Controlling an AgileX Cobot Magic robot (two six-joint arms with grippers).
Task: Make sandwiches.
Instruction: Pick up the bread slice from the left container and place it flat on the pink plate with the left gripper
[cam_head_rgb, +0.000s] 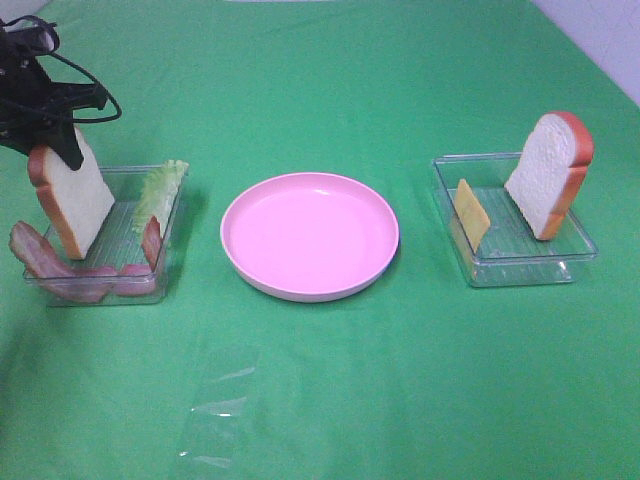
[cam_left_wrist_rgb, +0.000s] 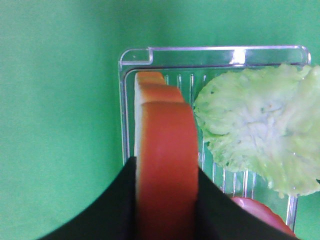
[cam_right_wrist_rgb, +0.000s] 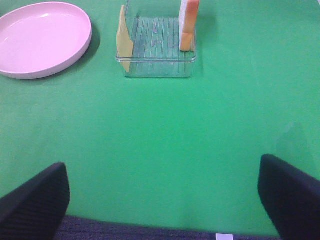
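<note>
One upright bread slice (cam_left_wrist_rgb: 162, 125) between jaws of left tool (cam_left_wrist_rgb: 164, 175)

pink plate (cam_head_rgb: 310, 235): centre | left tray (cam_head_rgb: 125, 171): clear | right tray (cam_head_rgb: 525, 270): clear | green cloth (cam_head_rgb: 400, 400)

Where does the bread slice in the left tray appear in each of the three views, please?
Exterior high: the bread slice stands at far left in the left tray, with the left gripper at its top.
Left wrist: the bread slice is in the centre, crust edge-on, between the gripper's fingers.
Right wrist: not in it.
Shared landmark: the lettuce, beside the slice in both views.
</note>
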